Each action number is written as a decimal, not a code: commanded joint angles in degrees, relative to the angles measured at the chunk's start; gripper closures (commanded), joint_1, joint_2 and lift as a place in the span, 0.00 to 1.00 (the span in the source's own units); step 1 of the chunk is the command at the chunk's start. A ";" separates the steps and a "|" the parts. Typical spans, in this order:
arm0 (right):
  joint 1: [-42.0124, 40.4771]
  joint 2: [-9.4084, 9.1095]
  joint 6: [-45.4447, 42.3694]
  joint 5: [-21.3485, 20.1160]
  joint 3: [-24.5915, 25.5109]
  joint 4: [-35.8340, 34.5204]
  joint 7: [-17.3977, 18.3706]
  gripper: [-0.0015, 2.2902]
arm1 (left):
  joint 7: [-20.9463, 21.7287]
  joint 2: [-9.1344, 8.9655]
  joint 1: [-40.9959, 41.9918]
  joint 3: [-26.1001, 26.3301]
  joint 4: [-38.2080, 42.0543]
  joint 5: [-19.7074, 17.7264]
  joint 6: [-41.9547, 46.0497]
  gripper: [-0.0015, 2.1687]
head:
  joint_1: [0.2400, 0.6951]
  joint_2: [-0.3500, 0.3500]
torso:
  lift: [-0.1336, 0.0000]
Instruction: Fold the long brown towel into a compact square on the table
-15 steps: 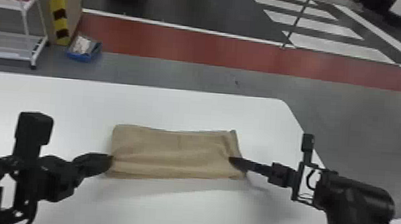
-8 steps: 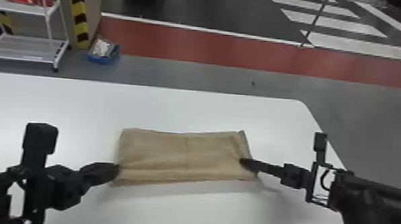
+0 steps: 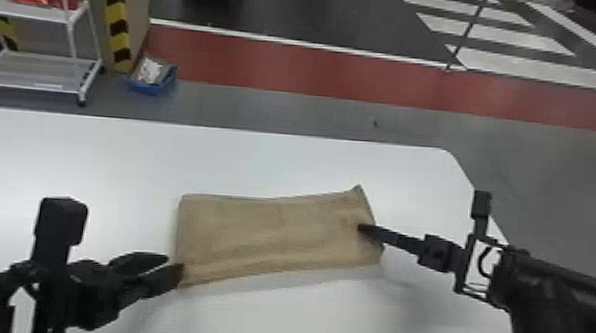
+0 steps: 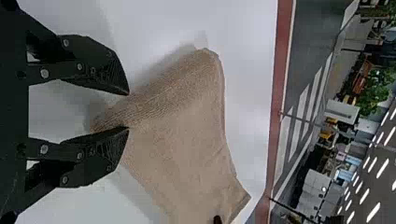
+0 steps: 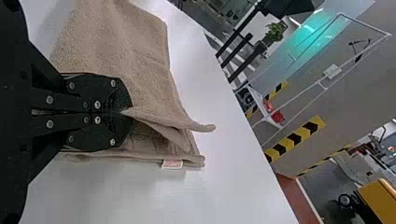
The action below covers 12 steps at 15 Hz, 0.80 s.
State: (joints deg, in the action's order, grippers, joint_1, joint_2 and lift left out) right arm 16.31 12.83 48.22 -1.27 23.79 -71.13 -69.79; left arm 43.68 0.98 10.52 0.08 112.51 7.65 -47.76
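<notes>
Head view: towel point(image 3: 277, 237) on desk point(image 3: 111, 165), near the middle
Left claw point(image 4: 128, 111): spread at towel's corner
Right claw point(image 5: 129, 112): pinching upper layer
Technique: open left to release towel

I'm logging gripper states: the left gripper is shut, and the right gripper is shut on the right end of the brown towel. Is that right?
Not quite: the left gripper is open, with a clear gap between its fingertips in the left wrist view. The right gripper is shut on the right end of the brown towel, as you say.
</notes>
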 commanded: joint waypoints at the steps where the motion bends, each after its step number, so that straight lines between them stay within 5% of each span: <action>1: 0.57 -0.27 0.08 -0.57 -0.23 -0.06 0.09 0.72 | 0.27 0.08 1.09 0.62 0.78 0.18 1.40 0.03 | 1.00 0.18 | 0.08; 7: 1.71 -0.62 0.61 -1.72 -0.50 -0.06 0.79 0.71 | 2.11 0.08 2.05 -2.37 3.95 -1.76 2.80 0.01 | 1.00 0.19 | 0.08; 8: 1.71 -0.62 1.14 -2.59 -0.50 -0.06 1.23 0.57 | 2.11 0.08 2.14 -2.90 4.39 -2.72 2.80 0.01 | 1.00 0.19 | 0.08; 9: 1.71 -0.62 0.96 -2.77 0.12 -0.06 1.85 0.25 | 2.11 0.08 2.49 -3.07 4.91 -2.72 2.80 0.01 | 1.00 0.19 | 0.08; 10: 1.71 -0.53 1.14 -2.42 0.82 -0.06 2.29 0.10 | 2.38 0.08 2.58 -3.07 5.44 -2.72 2.80 0.01 | 1.00 0.20 | 0.08; 12: 1.80 -0.53 2.37 -2.07 2.40 -0.06 3.34 0.02 | 2.38 0.08 2.58 -3.07 5.53 -2.72 2.80 0.01 | 1.00 0.19 | 0.08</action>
State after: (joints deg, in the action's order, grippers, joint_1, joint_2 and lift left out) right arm 18.02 12.27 49.80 -3.63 25.08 -71.20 -66.74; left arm 46.06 1.05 13.11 -2.96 117.89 4.94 -44.96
